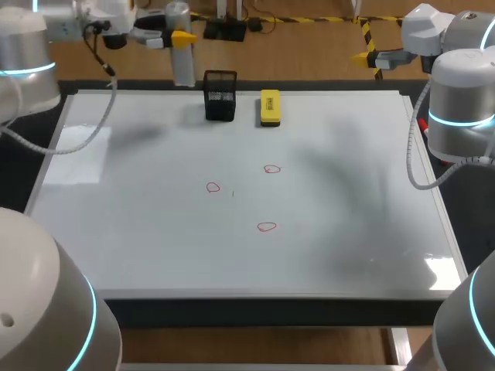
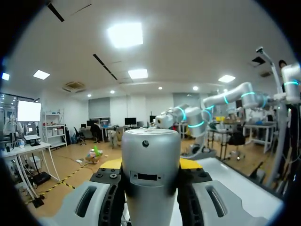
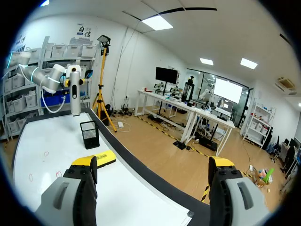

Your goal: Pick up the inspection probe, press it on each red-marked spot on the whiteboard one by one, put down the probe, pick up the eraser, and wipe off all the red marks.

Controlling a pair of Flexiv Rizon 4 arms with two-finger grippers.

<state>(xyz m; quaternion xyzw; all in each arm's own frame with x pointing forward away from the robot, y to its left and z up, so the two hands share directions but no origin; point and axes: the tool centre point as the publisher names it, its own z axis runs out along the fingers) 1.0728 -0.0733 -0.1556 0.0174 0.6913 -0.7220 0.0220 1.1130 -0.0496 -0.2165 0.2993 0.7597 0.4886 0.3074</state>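
Note:
The inspection probe [image 1: 182, 66], a silver cylinder, hangs upright above the whiteboard's far left edge, just left of the black mesh holder [image 1: 220, 95]. My left gripper [image 1: 178, 37] is shut on it; in the left wrist view the probe [image 2: 150, 155] fills the gap between the fingers of the left gripper [image 2: 150, 165]. The yellow eraser [image 1: 269, 107] lies by the far edge, right of the holder. Three red marks [image 1: 213, 187] [image 1: 271, 168] [image 1: 267, 226] sit mid-board. My right gripper [image 1: 365, 56] is off the far right corner, and in its own view it [image 3: 153, 169] stands open and empty.
The whiteboard [image 1: 348, 232] covers most of the table. From the right wrist view the holder [image 3: 89, 134] and eraser [image 3: 101, 159] lie ahead near the board's edge, with the probe [image 3: 75, 96] held beyond them.

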